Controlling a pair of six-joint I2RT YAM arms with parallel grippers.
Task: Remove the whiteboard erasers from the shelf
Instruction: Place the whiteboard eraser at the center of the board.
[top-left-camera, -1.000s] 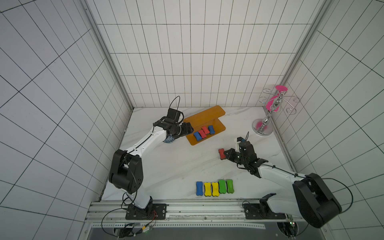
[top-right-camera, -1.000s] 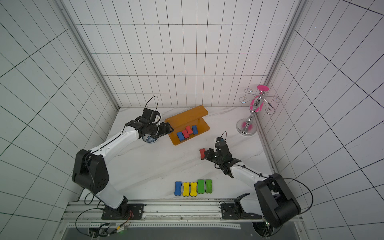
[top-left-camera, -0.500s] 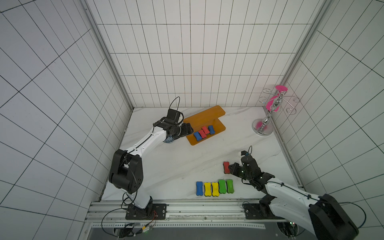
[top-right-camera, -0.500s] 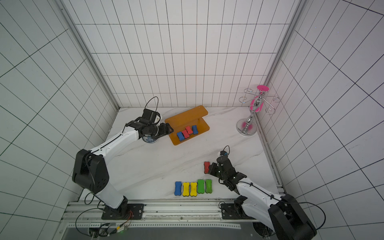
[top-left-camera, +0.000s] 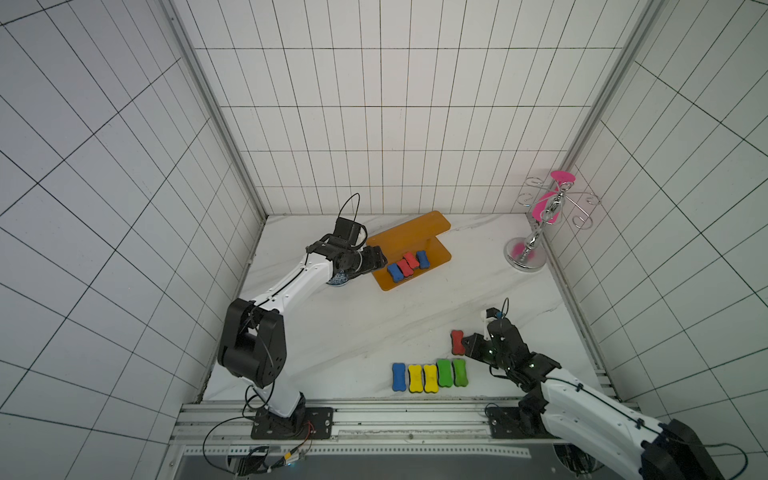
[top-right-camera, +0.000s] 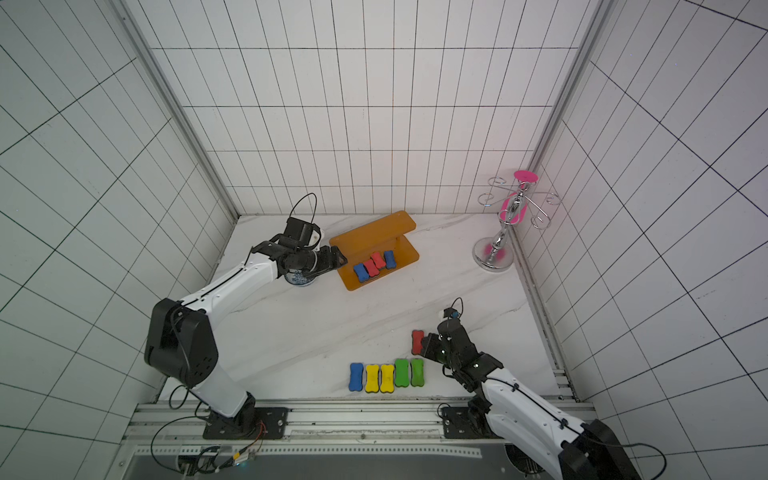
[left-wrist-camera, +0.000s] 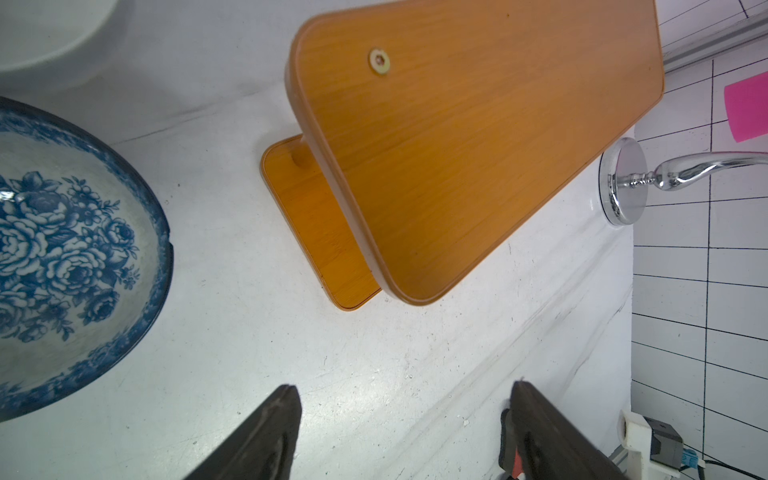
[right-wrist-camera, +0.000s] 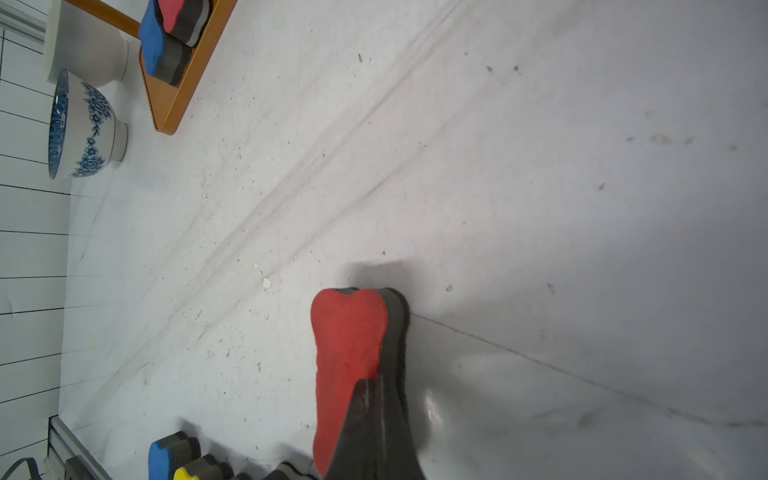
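Observation:
The orange-brown shelf (top-left-camera: 415, 232) stands at the back of the table. Its lower board holds two blue erasers (top-left-camera: 393, 272) (top-left-camera: 423, 258) with two red ones (top-left-camera: 404, 268) between them. My left gripper (top-left-camera: 376, 262) is open at the shelf's left end, its jaws wide apart over bare table in the left wrist view (left-wrist-camera: 405, 392). My right gripper (top-left-camera: 467, 344) is shut on a red eraser (top-left-camera: 457, 341) (right-wrist-camera: 349, 349), low over the table just behind a front row of erasers (top-left-camera: 430, 376): one blue, two yellow, two green.
A blue-and-white bowl (top-left-camera: 338, 279) sits under my left wrist, beside the shelf (left-wrist-camera: 457, 145). A chrome hook stand (top-left-camera: 525, 257) with a pink item stands at the back right. Tiled walls close in three sides; a metal rail (top-left-camera: 395, 419) runs along the front.
My right gripper has carried the red eraser from mid-table towards the front, ending just behind the row's green erasers. The left arm has not moved.

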